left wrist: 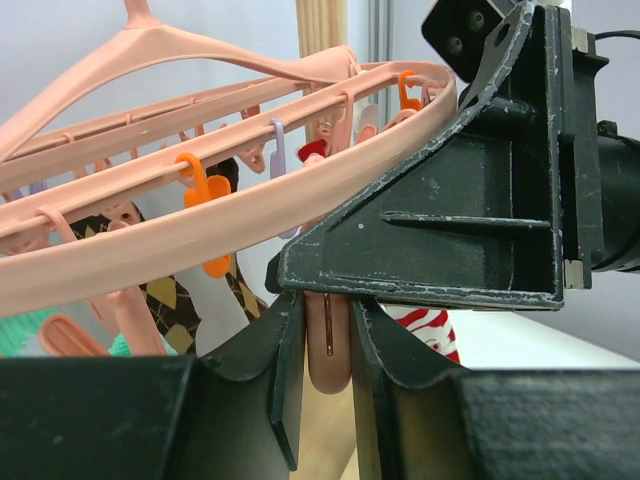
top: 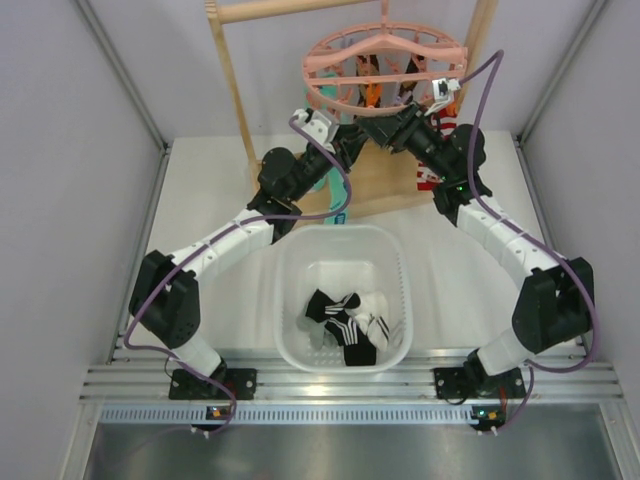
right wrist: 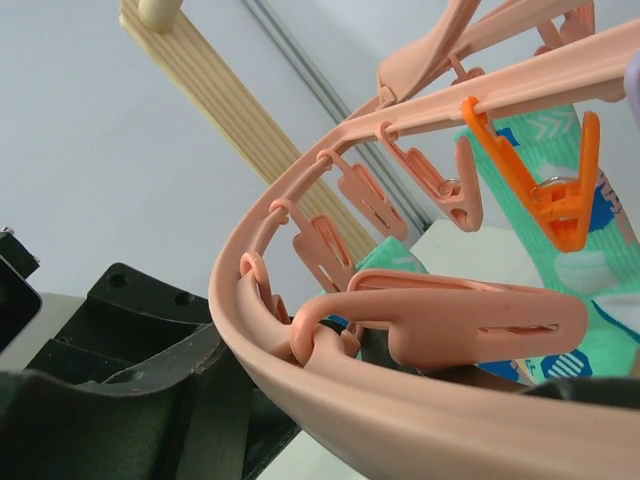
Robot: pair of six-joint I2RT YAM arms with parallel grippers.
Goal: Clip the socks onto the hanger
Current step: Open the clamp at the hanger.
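The pink hanger (top: 385, 62) hangs from the wooden rack at the back. My left gripper (top: 345, 135) reaches up under its near rim. In the left wrist view it (left wrist: 328, 335) is shut on a pink clip peg (left wrist: 328, 350) that dangles from the outer ring (left wrist: 200, 225). My right gripper (top: 392, 128) meets it from the right, its black body (left wrist: 480, 210) pressed under the same ring. In the right wrist view the ring (right wrist: 400, 410) covers the jaws, and only a black finger (right wrist: 150, 400) shows. Black and white socks (top: 345, 325) lie in the basket.
The white basket (top: 290, 260) stands at the table's middle front. The light wooden rack (top: 232, 90) stands at the back. Teal patterned socks (top: 338, 195), a red-and-white striped sock (top: 430, 172) and argyle socks (left wrist: 165, 300) hang from the hanger. Grey walls close both sides.
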